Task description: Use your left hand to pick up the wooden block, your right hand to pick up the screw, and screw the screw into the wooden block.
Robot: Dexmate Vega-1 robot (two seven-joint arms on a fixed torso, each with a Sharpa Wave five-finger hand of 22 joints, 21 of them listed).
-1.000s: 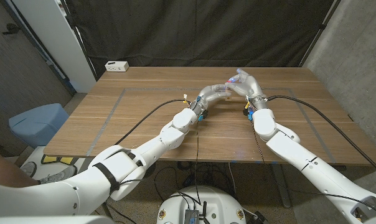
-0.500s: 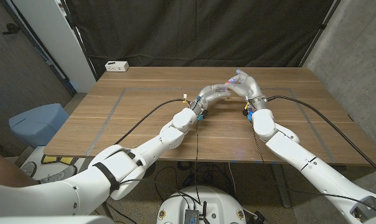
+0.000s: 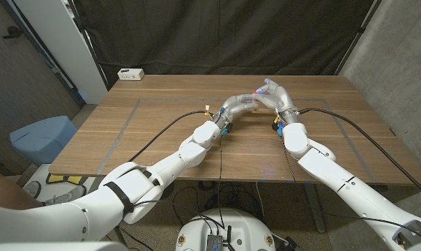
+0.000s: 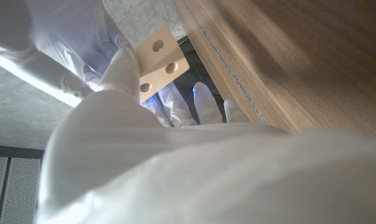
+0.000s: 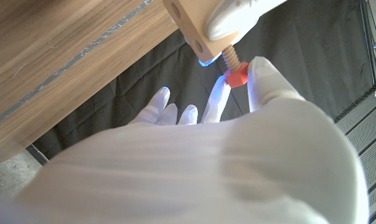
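The right robot hand (image 5: pixel 238 149) pinches the red head of the screw (image 5: pixel 236 73) between two fingertips, its threaded shank entering the wooden block (image 5: pixel 194 25) at the upper middle of the right wrist frame. The left robot hand (image 4: pixel 122 81) grips that block (image 4: pixel 158 61), its holes showing. In the head view both hands meet above the counter (image 3: pixel 155 125), upper middle; a white box (image 3: pixel 130 73) sits at the counter's upper left corner.

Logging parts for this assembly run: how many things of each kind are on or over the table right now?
Wooden block: 1
Screw, red head: 1
Robot hand: 2, left robot hand and right robot hand
White box: 1
Total: 5
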